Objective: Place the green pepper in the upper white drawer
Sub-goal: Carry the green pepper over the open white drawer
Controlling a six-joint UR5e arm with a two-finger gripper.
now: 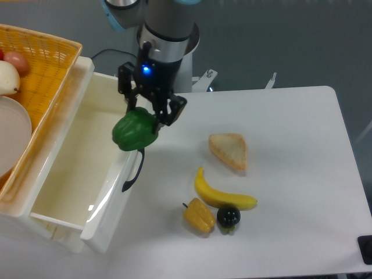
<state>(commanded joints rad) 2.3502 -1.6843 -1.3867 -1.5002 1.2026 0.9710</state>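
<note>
The glossy, lobed green bell pepper point(135, 130) is hanging in the air, clamped between the fingers of the black two-finger gripper point(146, 114), which is closing on its upper part from both sides. The pepper is sitting over the front wall of the large glossy white plastic drawer point(87, 174), just above the dark curved handle point(133, 168), so that it is partly overlapping the drawer's open interior and partly the table edge of that wall. A small blue light is glowing on the gripper's wrist. The drawer is standing pulled out, and its inside is showing bare white walls and floor. Beside the drawer's left side a yellow wicker basket point(49, 64) is resting, holding a white plate point(11, 133) and pale round fruit. On the white tabletop point(290, 145) to the right, well apart from the pepper, a triangular slice of toasted bread point(230, 151) is lying, with a yellow banana point(222, 194) below it. Near the banana's underside a small yellow-orange pepper point(198, 215) and a dark round fruit point(228, 217) are lying just beside each other.
</note>
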